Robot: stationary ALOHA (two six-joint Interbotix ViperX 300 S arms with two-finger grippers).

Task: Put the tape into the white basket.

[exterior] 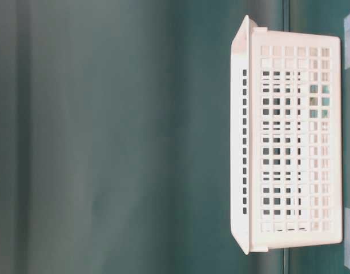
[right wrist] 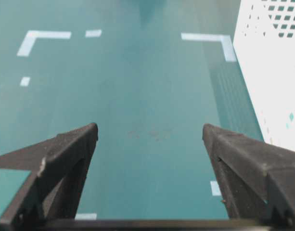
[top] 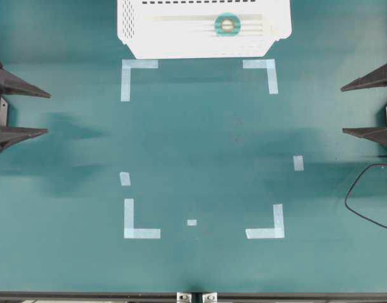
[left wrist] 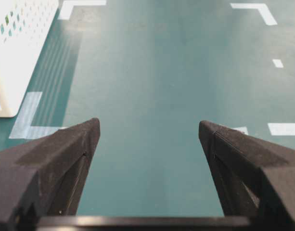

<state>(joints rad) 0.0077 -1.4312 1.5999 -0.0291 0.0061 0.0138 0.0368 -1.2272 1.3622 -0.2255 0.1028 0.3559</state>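
Note:
The tape (top: 227,24), a small teal-green ring, lies inside the white basket (top: 149,38) at the top middle of the overhead view. From table level the basket (exterior: 294,148) shows its slotted side, with the roll partly visible through it. The basket's wall shows at the upper left of the left wrist view (left wrist: 17,53) and at the upper right of the right wrist view (right wrist: 272,72). My left gripper (top: 47,113) stands open at the left edge, far from the basket. At the right edge my right gripper (top: 343,110) is open too. Both hold nothing, as the wrist views show (left wrist: 149,127) (right wrist: 150,130).
Pale blue L-shaped tape marks (top: 135,72) (top: 266,71) (top: 137,224) (top: 269,227) frame a square on the teal table. Small strips (top: 125,178) (top: 298,163) (top: 192,222) lie near it. A black cable (top: 370,202) loops at the right edge.

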